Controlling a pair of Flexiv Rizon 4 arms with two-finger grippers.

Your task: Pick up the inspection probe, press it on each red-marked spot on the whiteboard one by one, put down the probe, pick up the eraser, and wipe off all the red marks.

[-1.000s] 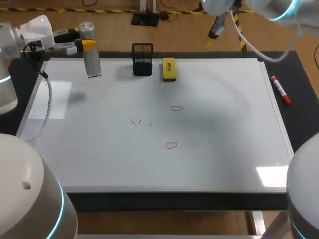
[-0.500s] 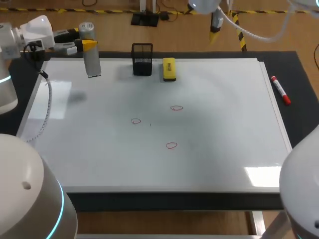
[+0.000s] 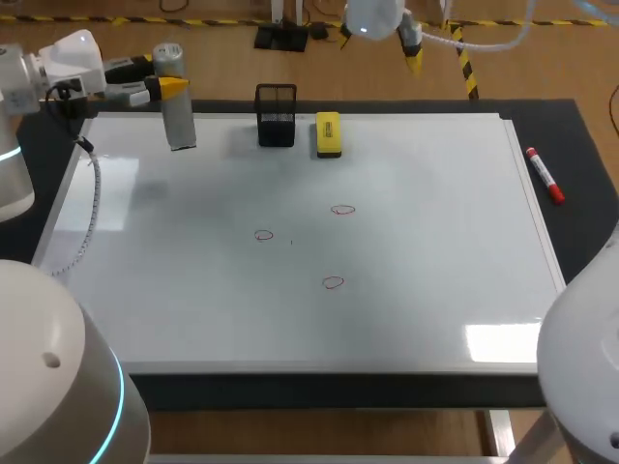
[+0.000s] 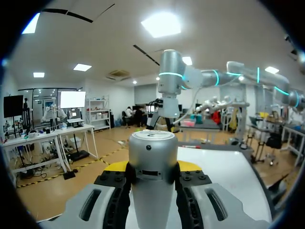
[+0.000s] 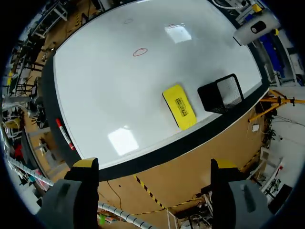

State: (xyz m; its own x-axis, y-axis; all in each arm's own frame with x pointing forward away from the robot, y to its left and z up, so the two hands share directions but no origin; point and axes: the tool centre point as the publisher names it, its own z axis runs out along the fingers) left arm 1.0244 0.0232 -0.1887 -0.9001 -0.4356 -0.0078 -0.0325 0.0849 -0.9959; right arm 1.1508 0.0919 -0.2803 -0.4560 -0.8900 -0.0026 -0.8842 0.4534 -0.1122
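Probe is clamped in the left gripper, both yellow-tipped fingers squeezing the silver barrel from either side, which the left wrist view shows really clearly. It hangs roughly upright, long axis pointing down at the far-left corner of the whiteboard; the tip is well clear of the surface. The thing that matters for the next move: all three red marks sit toward the middle of the board, nearer me and to the right of the probe. The closest one looks like the obvious first press, with the others and just past it. So the left arm has the job by a mile. The right gripper is spread wide, holding nothing, hovering high beyond the board's far edge, looking down on the eraser, which lies just beside the black mesh holder. A red marker lies off the board's right edge.
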